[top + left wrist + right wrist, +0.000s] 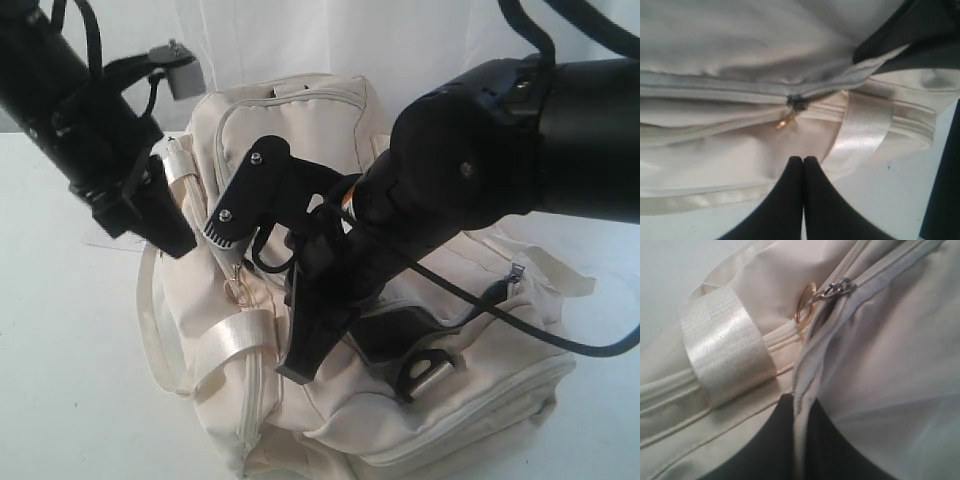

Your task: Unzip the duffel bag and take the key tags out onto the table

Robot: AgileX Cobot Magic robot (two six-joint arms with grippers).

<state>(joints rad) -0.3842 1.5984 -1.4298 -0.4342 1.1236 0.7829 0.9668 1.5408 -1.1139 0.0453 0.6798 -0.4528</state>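
On the wide white table (60, 380) sits the large cream fabric duffel bag (480, 400), a small gold ring (797, 315) on its metal zipper slider (797, 102). The left claw (803, 159) hangs beside it, closed on nothing; the right claw (799, 402) pinches a fold of bag fabric.

White backdrop (300, 35) at rear, faint vertical folds, brightly lit.

Black arms (500, 150), silver screws, black cables

Cream duffel bag (480, 400), gold zipper ring (804, 302), white table (60, 350).
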